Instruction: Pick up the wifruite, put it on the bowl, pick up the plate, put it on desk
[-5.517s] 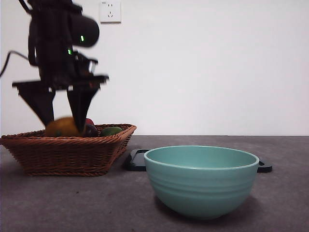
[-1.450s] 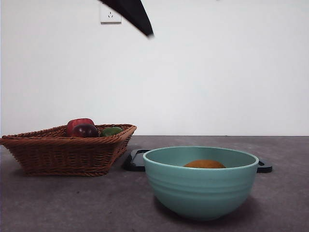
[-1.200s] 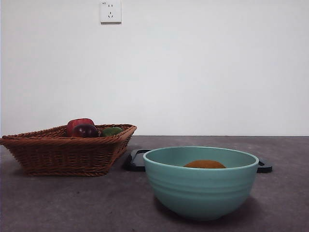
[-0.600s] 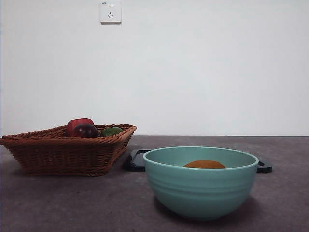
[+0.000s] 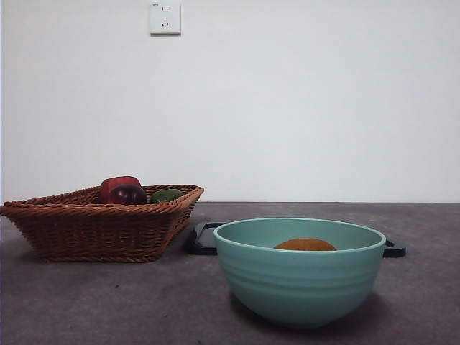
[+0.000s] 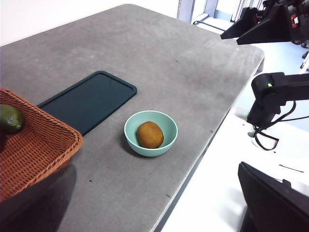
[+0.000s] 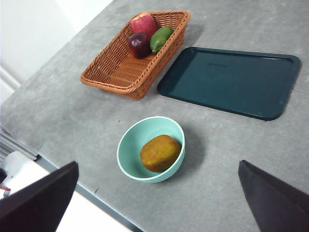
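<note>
One brown wicker basket (image 7: 130, 60) holds three fruits: red (image 7: 143, 22), dark purple (image 7: 138, 43), green (image 7: 161, 38). One dark teal flat tray (image 7: 231, 82) sits bare on the grey counter (image 7: 72, 111). One teal bowl (image 7: 130, 159) holds the single orange-brown oval wifruite (image 7: 160, 152). Left pincer (image 6: 145, 212) and right pincer (image 7: 159, 203) both gape wide, high above it.

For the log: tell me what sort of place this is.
Likely a robot lab: a bare grey desk against a plain white wall with a socket, and another robot arm beside the desk.

Wifruite (image 5: 305, 244) now inside bowl (image 5: 300, 277), out of basket (image 5: 93, 223).
</note>
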You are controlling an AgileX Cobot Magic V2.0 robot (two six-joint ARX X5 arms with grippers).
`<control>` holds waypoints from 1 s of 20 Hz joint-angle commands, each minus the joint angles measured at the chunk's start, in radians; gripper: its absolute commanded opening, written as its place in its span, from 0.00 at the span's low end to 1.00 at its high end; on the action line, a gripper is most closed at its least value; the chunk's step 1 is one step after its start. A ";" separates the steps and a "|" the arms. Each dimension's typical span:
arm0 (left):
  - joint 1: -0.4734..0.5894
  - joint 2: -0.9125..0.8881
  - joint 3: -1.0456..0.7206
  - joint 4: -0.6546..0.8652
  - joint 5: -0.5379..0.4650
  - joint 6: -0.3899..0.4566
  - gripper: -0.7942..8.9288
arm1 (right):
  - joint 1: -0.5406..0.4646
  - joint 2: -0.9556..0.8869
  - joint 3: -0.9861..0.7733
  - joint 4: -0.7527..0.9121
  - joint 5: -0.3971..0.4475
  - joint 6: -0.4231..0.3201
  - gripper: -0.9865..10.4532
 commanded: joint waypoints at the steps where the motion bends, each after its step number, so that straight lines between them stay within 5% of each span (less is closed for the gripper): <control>1: -0.012 0.003 0.006 0.013 0.003 -0.012 0.66 | 0.004 0.032 0.016 0.019 0.006 0.048 0.64; 13: -0.012 0.003 0.006 0.015 0.003 -0.005 0.66 | 0.005 0.575 0.028 0.163 -0.174 0.102 0.61; 20: -0.012 0.003 0.006 0.015 0.003 -0.005 0.66 | 0.022 0.945 0.164 0.145 -0.108 0.066 0.62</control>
